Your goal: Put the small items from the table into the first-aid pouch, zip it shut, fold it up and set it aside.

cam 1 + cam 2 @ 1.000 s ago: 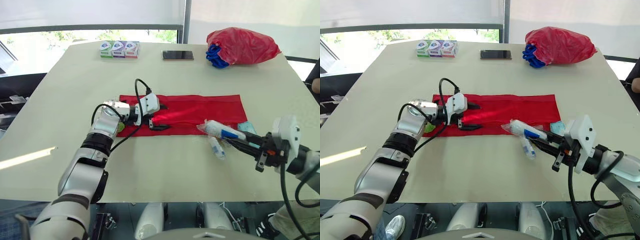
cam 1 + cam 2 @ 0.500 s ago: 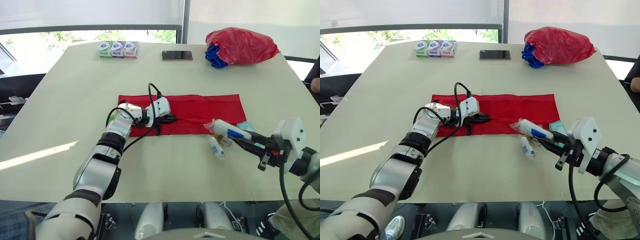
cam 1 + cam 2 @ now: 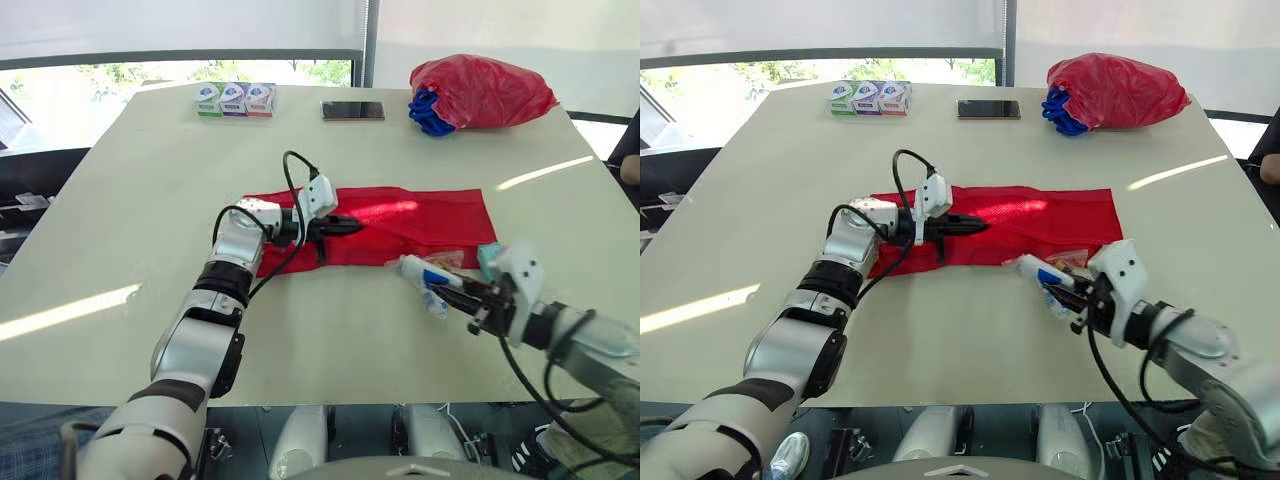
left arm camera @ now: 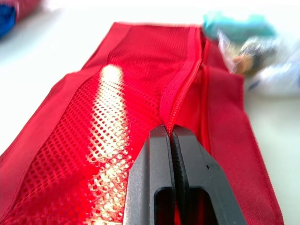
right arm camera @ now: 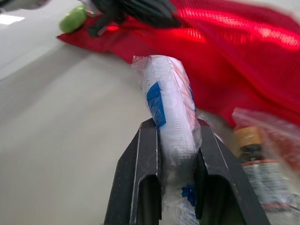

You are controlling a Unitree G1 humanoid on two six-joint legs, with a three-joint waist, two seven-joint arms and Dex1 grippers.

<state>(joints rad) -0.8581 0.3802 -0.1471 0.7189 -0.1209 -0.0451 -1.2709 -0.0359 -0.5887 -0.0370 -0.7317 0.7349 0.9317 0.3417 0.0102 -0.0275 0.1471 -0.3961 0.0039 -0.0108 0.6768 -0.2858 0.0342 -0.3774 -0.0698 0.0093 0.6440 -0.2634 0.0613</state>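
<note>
**Step in hand:** load the wrapped roll (image 5: 166,89) into the pouch (image 3: 430,212).

**Position.** The pouch lies flat at the centre of the table (image 3: 330,340), with its long axis running 9 to 3 o'clock. The left gripper (image 4: 171,133) sits near the 9 o'clock end, fingers pressed together on the fabric at the zip (image 4: 185,82). Whether the slider is between them cannot be told, nor how far the zip stands open. The right gripper (image 5: 176,127) hovers just off the pouch's near edge at about 5 o'clock. It pinches the roll by its rear part, and the free end points toward 10 o'clock. Other loose items (image 5: 255,150) and a teal packet (image 3: 487,255) lie at the pouch's 4 o'clock corner.

**Procedure.**
1. Lift the pinched edge with the left gripper — enough to hold a mouth open, but not enough to drag the pouch across the table.
2. Bring the roll in low, free end first, along the zip line.
3. Release only when most of the roll is under the mesh panel (image 4: 117,103). The plastic wrap is probably slippery and the roll may slide back out.
4. Draw the right gripper straight back — clear of the loose items, so none is swept toward the 6 o'clock edge.
</note>
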